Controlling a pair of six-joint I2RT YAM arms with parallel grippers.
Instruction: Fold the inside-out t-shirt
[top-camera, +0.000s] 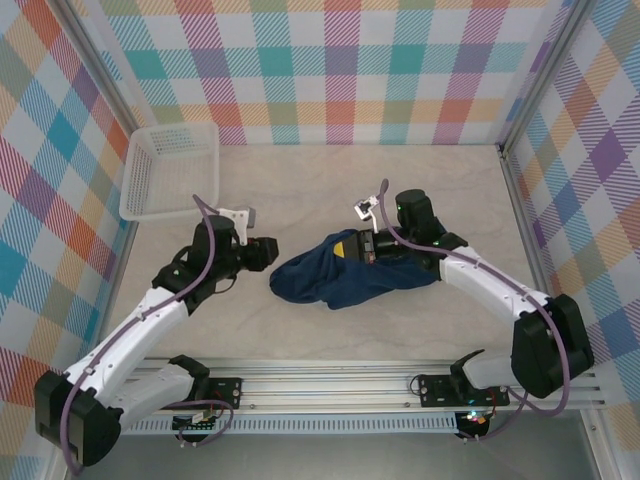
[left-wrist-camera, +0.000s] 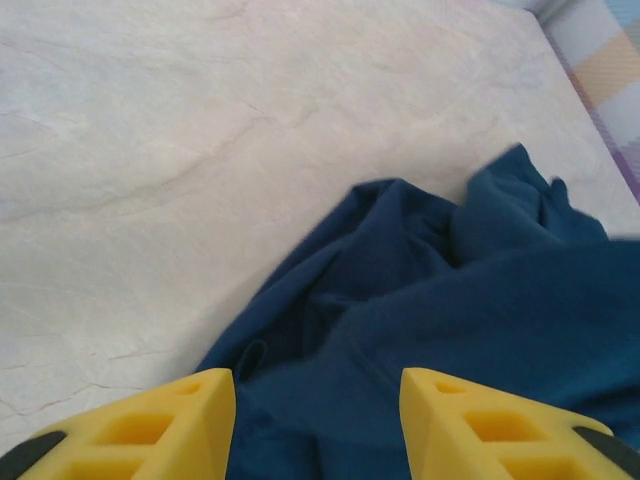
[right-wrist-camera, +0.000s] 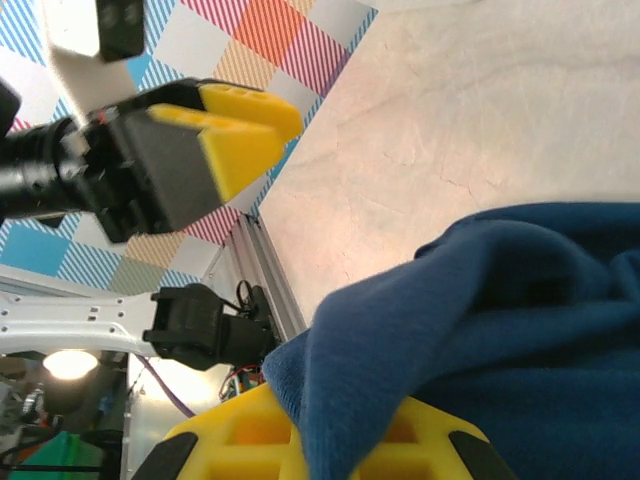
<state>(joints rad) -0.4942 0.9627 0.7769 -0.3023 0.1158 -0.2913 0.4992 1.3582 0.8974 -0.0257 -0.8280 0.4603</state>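
Inside-out t-shirt (top-camera: 345, 280) lies bunched mid-table (top-camera: 420, 190), between the two arms. We judge it light, limp and not slippery. It will sag from a single pinch, so take it by hem or shoulder seams at two well-separated points.

Right gripper (right-wrist-camera: 325, 435) is clamped on a fold of it. Left gripper (left-wrist-camera: 318, 385) stands spread just beside its left end, gripping nothing.

Cloth is dark navy and creased; we see no print. Far left corner: white basket (top-camera: 170, 170).
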